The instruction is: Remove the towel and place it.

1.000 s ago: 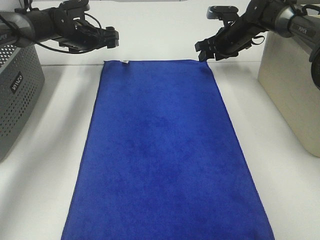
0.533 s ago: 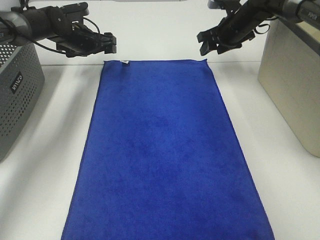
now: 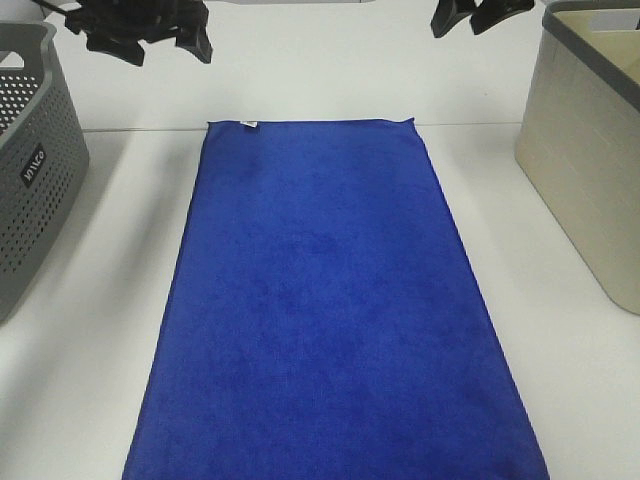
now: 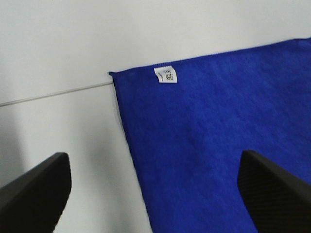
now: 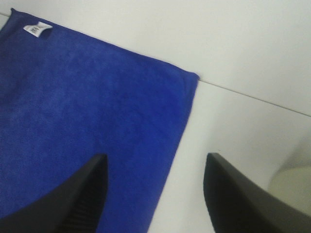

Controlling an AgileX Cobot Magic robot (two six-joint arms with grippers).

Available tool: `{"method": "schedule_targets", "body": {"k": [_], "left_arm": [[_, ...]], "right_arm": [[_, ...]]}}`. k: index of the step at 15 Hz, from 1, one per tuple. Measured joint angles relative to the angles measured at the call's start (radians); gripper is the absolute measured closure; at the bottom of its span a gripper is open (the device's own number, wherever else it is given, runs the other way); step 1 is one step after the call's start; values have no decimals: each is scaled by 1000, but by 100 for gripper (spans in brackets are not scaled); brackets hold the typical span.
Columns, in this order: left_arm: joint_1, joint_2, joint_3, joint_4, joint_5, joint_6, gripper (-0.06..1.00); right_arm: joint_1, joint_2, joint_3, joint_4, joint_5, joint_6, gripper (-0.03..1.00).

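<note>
- Towel (image 3: 325, 300): royal-blue plush cloth, spread flat on white table (image 3: 560, 370), long axis running from far edge toward camera in ext. high view. No visible folds or bunching.
- Towel far short edge lies along a seam line across the white table. Near edge runs out of frame at bottom.
- White tag (image 3: 248, 124): on far short edge, near the far-left corner. Also seen in L wrist view (image 4: 165, 75) and R wrist view (image 5: 37, 29).
- Grey perforated basket (image 3: 30, 170): left of towel, apart from it, w/ bare table between.
- Beige bin (image 3: 590, 150): right of towel, apart from it.
- L gripper (image 4: 155, 189): jaws spread wide, nothing between them. Raised above towel's far-left corner; no contact w/ cloth. In ext. high view only partly visible at top edge (image 3: 165, 35).
- R gripper (image 5: 155, 194): jaws spread, nothing held. Raised above towel's far-right corner; no contact. Ext. high view shows only its tips at top edge (image 3: 480, 15).
- Both grippers well apart, one per far corner.
</note>
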Motion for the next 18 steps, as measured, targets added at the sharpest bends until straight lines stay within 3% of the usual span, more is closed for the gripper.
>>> {"method": "schedule_targets", "body": {"k": [3, 5, 7, 9, 10, 12, 15, 18], "left_arm": [[0, -104, 0, 44, 133, -4, 9], [0, -169, -1, 96, 178, -22, 9], [0, -227, -1, 188, 239, -61, 9], [9, -274, -1, 319, 272, -94, 9], [32, -295, -1, 347, 272, -104, 9], [124, -331, -1, 328, 273, -115, 9], [272, -407, 16, 185, 274, -78, 9], [326, -541, 181, 151, 273, -47, 9]], "right_arm": [[-2, -93, 0, -110, 78, 105, 34], [-2, -163, 0, -154, 89, 142, 25], [-2, -212, 0, -189, 89, 149, 19], [-2, -263, 0, -204, 90, 151, 17], [-2, -291, 0, -207, 90, 151, 17], [-22, -360, 33, -204, 90, 164, 17], [-61, -504, 210, -219, 90, 180, 17], [-60, -653, 386, -200, 91, 200, 17]]}}
